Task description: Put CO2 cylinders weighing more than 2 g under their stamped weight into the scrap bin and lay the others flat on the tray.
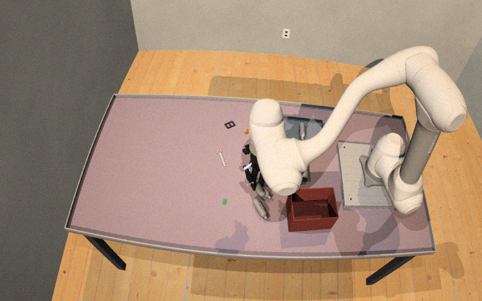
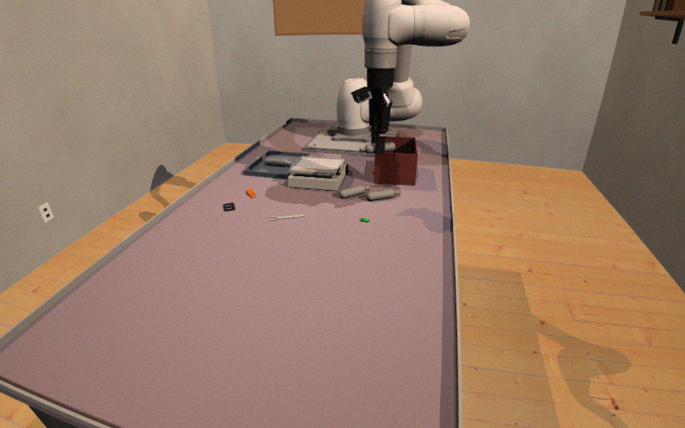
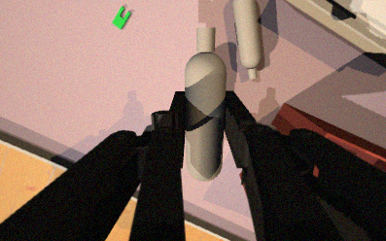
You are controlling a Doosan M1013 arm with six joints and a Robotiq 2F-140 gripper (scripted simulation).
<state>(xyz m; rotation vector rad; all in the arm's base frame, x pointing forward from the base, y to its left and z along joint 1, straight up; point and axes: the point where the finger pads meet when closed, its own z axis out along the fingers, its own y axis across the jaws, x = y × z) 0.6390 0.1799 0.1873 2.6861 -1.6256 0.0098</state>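
Observation:
My gripper is shut on a grey CO2 cylinder and holds it level in the air. In the exterior view the gripper and the held cylinder hang by the near rim of the dark red scrap bin. Two more cylinders lie flat on the table in front of the bin. One of them shows in the wrist view. The grey tray holds one cylinder lying flat. The scale stands between the tray and the bin. No stamped weight is readable.
The bin sits near the table's front edge, beside the robot's base plate. Small loose items lie on the table: a green clip, an orange piece, a black buckle and a small white tool. A raised rim runs round the table.

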